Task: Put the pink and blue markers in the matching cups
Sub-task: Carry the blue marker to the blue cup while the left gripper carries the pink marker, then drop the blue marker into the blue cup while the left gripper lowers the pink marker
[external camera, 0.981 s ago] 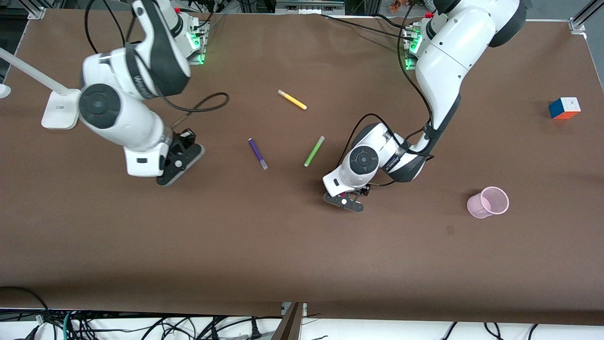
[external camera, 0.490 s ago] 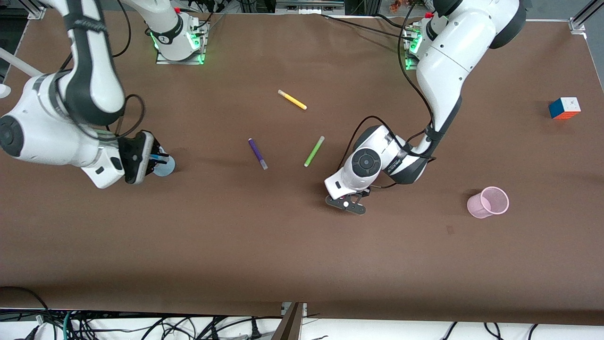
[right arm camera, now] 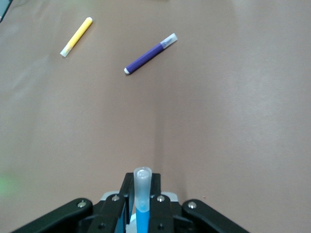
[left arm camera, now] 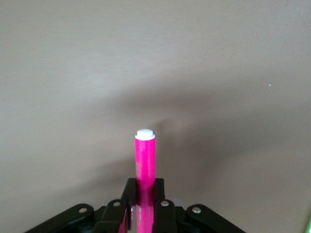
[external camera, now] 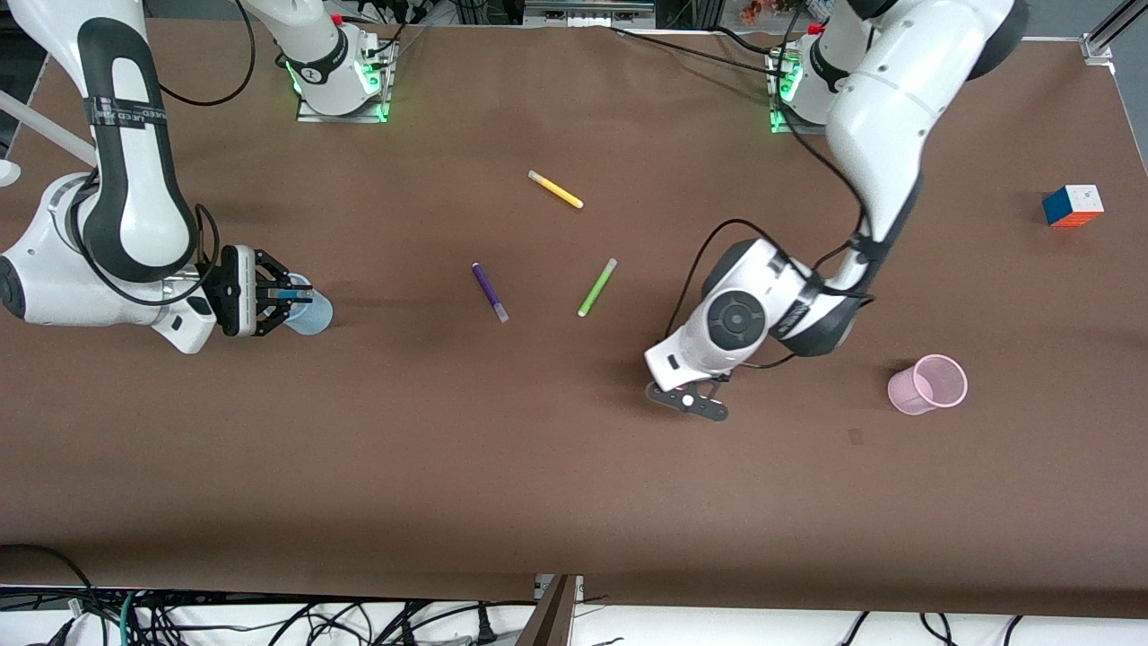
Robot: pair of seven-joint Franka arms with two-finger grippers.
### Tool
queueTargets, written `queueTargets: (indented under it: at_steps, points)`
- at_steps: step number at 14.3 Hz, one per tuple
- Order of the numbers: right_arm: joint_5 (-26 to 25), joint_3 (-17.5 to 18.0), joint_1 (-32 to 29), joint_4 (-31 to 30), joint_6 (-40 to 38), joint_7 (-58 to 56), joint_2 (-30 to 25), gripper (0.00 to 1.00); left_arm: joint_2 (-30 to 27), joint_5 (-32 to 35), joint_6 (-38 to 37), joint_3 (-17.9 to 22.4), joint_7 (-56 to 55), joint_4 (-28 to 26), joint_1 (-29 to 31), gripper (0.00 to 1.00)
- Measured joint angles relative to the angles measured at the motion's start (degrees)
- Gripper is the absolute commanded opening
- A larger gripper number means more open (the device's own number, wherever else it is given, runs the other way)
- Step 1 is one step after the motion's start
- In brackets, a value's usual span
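Two grippers, right gripper (external camera: 291, 294) pinching blue marker (right arm camera: 142, 194) (over blue cup (external camera: 309, 315)), left gripper (left arm camera: 142, 213) pinching pink marker (left arm camera: 145, 158)

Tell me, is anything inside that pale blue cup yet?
The right gripper hangs over the blue cup, shut on the blue marker. The gripper covers part of the cup's mouth, so I cannot tell whether the marker's tip has entered it or whether anything lies inside.

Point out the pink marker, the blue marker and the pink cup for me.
pink marker (left arm camera: 145, 160): left wrist view, middle of its magenta barrel.
blue marker (right arm camera: 142, 180): right wrist view, on its greyish cap.
pink cup (external camera: 913, 392): front view, on its outer wall.
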Motion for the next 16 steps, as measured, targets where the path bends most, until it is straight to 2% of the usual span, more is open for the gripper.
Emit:
queueTargets:
  at_steps: [1,2,5,8,12,13,16]
  points:
    - [0.2,0.0,0.0,-0.4,0.0,-0.8,0.0,0.01,-2.1,0.0,-4.0,-2.0,1.8,0.3,2.7,0.0]
    - [0.3,0.0,0.0,-0.5,0.0,-1.7,0.0,0.99,-4.4,0.0,-8.2,-4.2,4.3,0.5,5.9,0.0]
    - [0.6,0.0,-0.6,-0.5,0.0,-2.3,0.0,1.0,-10.7,-0.1,-17.1,-8.8,13.8,0.5,14.9,0.0]
    - [1.0,-0.1,-2.1,1.1,-1.3,4.2,-0.3,1.0,-13.8,-0.2,-18.8,-9.4,28.5,0.0,21.2,0.0]
    - [-0.5,-0.5,-2.4,8.1,-7.5,28.5,-1.4,1.0,-13.8,-4.1,-18.7,-10.1,44.0,-0.7,29.8,0.0]
    - [-2.0,-0.5,-2.3,9.6,-8.4,35.5,-1.7,1.0,-13.8,-4.5,-18.7,-10.3,46.1,-1.0,31.2,0.0]
    - [-10.7,-0.5,-1.4,14.0,-11.2,56.0,-2.1,1.0,-13.8,-4.7,-18.6,-10.6,49.6,-1.5,33.0,0.0]
